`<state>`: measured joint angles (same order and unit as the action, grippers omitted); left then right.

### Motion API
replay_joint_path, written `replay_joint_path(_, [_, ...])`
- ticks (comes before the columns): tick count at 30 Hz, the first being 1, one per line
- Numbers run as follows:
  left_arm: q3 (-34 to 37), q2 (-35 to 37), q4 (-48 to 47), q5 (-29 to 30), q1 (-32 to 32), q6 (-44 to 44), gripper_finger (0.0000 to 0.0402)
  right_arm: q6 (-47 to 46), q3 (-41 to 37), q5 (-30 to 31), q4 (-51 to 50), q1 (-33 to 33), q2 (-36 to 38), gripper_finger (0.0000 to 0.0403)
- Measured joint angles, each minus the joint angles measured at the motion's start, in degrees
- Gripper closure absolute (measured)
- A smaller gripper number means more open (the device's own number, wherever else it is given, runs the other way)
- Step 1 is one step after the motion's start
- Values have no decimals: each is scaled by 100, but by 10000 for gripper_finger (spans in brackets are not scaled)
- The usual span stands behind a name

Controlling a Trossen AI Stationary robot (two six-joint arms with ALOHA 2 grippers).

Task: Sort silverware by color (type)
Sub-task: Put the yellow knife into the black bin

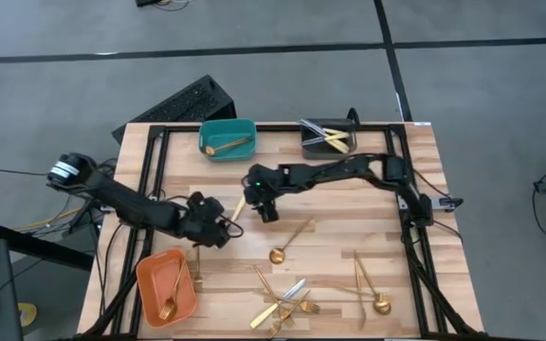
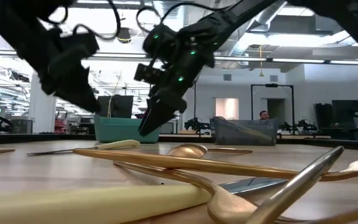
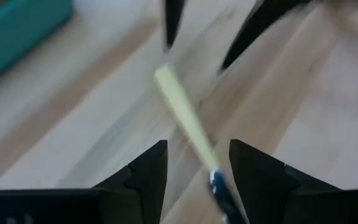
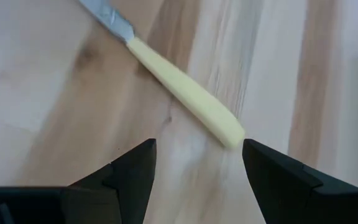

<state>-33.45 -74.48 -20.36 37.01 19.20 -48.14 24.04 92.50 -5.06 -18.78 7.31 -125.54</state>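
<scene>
A knife with a cream handle [image 1: 239,210] lies flat on the wooden table between my two grippers; the low view shows its handle [image 2: 118,144] resting on the boards. My left gripper [image 3: 197,168] hovers open above the knife's blade end [image 3: 219,186], clear of the table [image 2: 92,102]. From the right, my right gripper [image 4: 197,165] slants down, open, with its fingers either side of the handle's free end [image 4: 229,132] and its tips low by the table [image 2: 145,127]. More gold silverware lies loose nearer the front: a spoon [image 1: 287,244] and a heap [image 1: 287,303].
A teal bin [image 1: 227,138] with a gold piece and a grey bin [image 1: 330,138] with knives stand at the far edge. An orange bin [image 1: 166,287] with a spoon stands front left. More gold pieces [image 1: 368,289] lie front right, and one [image 1: 197,270] lies by the orange bin.
</scene>
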Motion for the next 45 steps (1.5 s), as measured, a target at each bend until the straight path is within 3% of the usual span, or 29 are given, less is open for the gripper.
replay_joint_path(9, [-2, 838, -87, 601, 326, 181, 242, 42, 1109, -69, -597, 33, -714, 138])
replay_joint_path(17, [-2, 864, -125, 766, 343, 178, 242, -577, 1124, -646, -159, -31, -705, 138])
replay_joint_path(26, [-2, 862, -118, 873, 347, 174, 242, -465, 1154, -640, 103, -81, -1121, 138])
replay_joint_path(31, [-2, 862, -114, 861, 378, 140, 242, -848, 1161, -630, -299, -47, -1229, 142])
replay_joint_path(36, [-2, 851, -114, 847, 396, 55, 242, -1252, 1181, -178, -963, -153, -1209, 192])
replay_joint_path(42, [-2, 851, -114, 877, 400, 51, 242, -1649, 1168, -47, -1256, -179, -1208, 313])
replay_joint_path(45, [-2, 851, -116, 874, 400, 50, 242, -1806, 1161, -126, -1367, -114, -1155, 314])
